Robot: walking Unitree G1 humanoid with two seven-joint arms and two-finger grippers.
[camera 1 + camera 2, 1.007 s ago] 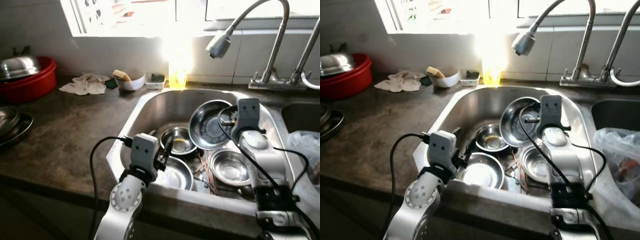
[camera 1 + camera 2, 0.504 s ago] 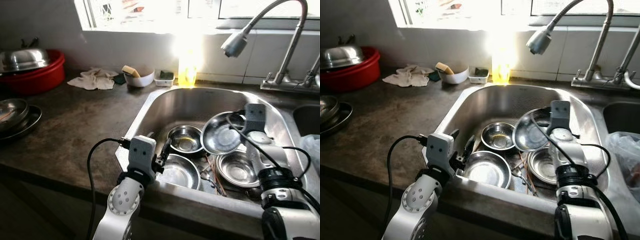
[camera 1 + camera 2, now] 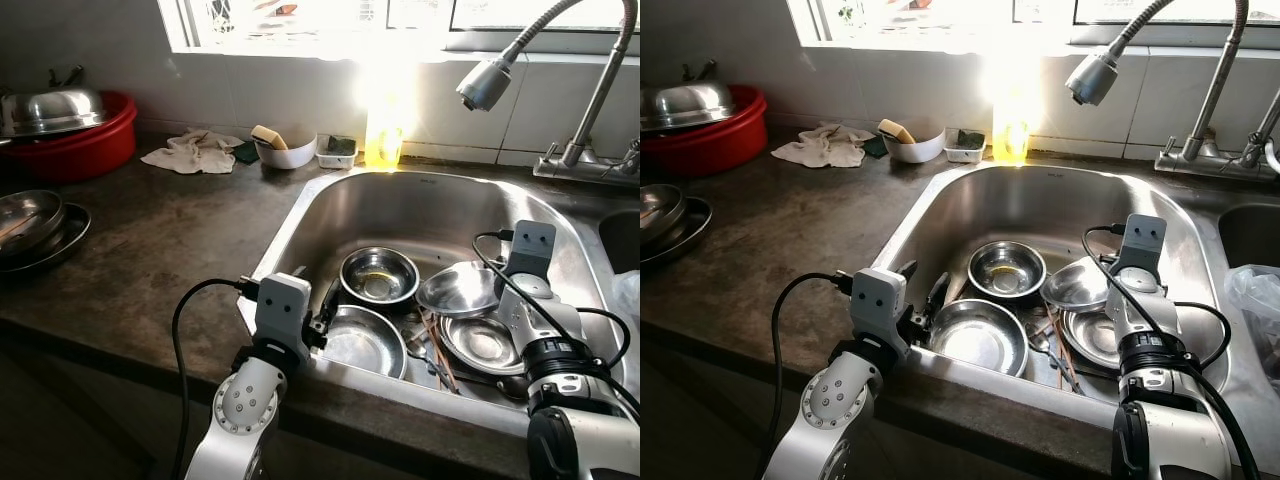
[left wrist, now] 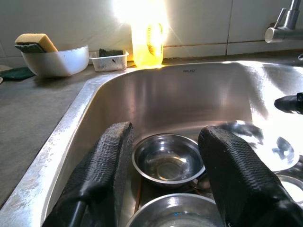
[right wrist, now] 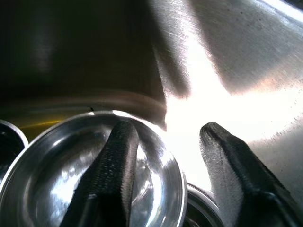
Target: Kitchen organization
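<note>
While right gripper (image 5: 163, 156) straddles steel plate (image 3: 458, 290) rim, fingers apart, left gripper (image 4: 165, 156) gapes over bowls (image 3: 377, 276).

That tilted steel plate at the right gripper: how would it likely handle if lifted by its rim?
The steel plate looks thin and rigid, so probably light and stiff. Its glossy surface could slip between the right gripper fingers. It leans on another steel bowl, so it may slide or clatter if nudged.

Blown-out window (image 3: 330, 15) backlight flares over the sink (image 3: 420, 200); counter (image 3: 150, 250) dim, frames sharp.
</note>
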